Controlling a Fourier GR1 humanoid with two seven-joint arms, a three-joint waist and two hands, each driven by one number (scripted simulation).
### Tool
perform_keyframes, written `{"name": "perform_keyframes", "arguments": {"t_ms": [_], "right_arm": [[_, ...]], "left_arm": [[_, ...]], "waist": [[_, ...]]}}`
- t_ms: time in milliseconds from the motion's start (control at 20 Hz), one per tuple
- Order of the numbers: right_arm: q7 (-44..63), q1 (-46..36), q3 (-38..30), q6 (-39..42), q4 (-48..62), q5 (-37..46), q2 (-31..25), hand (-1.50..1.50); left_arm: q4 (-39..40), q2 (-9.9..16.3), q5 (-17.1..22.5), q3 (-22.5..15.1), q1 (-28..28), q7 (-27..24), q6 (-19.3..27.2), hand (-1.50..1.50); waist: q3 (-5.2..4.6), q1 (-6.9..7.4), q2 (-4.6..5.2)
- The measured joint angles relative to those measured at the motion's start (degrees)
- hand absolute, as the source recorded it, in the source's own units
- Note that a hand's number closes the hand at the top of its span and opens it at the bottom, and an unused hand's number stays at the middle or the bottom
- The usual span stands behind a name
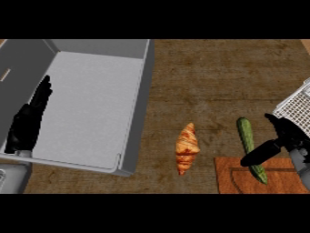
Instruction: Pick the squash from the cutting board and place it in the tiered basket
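Note:
The squash [245,132] is long, thin and dark green. It lies lengthwise, its near end on the wooden cutting board [232,183] at the lower right and its far end over the counter. My right hand [292,141] is just right of the squash. Its thumb reaches left across the squash's middle and its fingers point up on the right side, not closed round it. The white mesh tiered basket [306,107] stands at the right edge, just beyond this hand. My left hand [26,123] rests open over the grey open box at the left, fingers straight.
A grey open box [97,104] fills the left half, its raised rim running down the middle of the view. A croissant [187,148] lies on the wooden counter left of the squash. Bare counter stretches behind the squash toward the basket.

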Motion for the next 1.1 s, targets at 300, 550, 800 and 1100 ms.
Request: {"name": "perform_keyframes", "arguments": {"t_ms": [300,550,800,1100], "right_arm": [[-1.0,0.4,-1.2,0.9,2.7,0.7,2.3,-1.5],[-2.4,1.0,-1.6,1.1,5.8,2.7,6.0,-1.5],[-2.9,0.5,-3.0,1.9,8.7,3.4,9.2,1.5],[-6.5,-0.1,-1.2,6.9,9.7,3.0,7.1,1.5]], "left_arm": [[-0.2,-0.4,-0.3,0.7,0.3,0.0,-0.9,0.0],[0.3,-1.0,-0.8,1.6,0.6,-0.7,-1.5,0.0],[0.0,-1.3,-1.4,2.2,0.3,0.1,-2.3,0.0],[-0.5,-1.1,-1.4,3.0,0.6,-0.3,-2.9,0.0]], "waist": [[0.04,-0.06,-0.04],[0.03,-0.05,0.0],[-0.31,-0.17,-0.23],[-0.86,-0.1,-0.61]]}}
